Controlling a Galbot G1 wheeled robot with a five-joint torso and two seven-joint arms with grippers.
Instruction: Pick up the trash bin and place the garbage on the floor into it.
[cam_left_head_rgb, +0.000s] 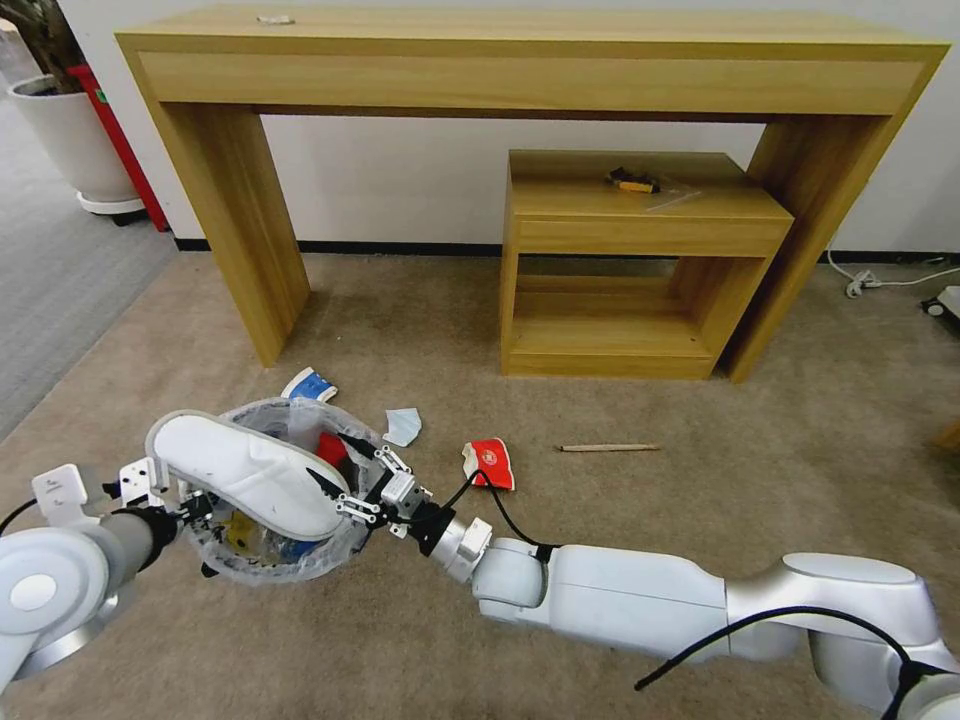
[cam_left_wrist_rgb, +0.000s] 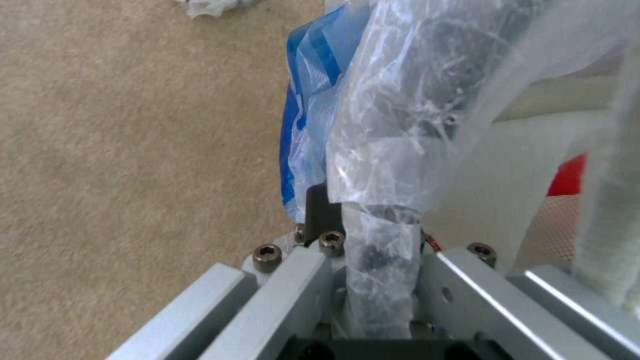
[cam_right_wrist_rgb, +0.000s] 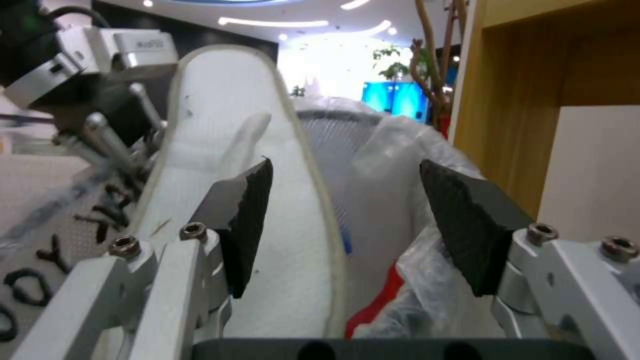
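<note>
trash bin (cam_left_head_rgb: 262, 545) rim clamped by left gripper (cam_left_head_rgb: 185, 505). white slipper (cam_left_head_rgb: 250, 475) laid across rim; right gripper (cam_left_head_rgb: 345, 490) wide, slipper released. next judged: red wrapper (cam_left_head_rgb: 490, 463), right of bin, to be fetched.

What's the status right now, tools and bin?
Left tool shut on trash bin rim. Right tool open beside white slipper lying across the bin. Red wrapper, wooden stick still on floor.

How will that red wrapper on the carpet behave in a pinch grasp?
The red wrapper looks crumpled and thin, so probably floppy and very light. It lies low on the floor, so the fingers would likely scrape carpet. It is unlikely to roll; a nudge might slide it.
</note>
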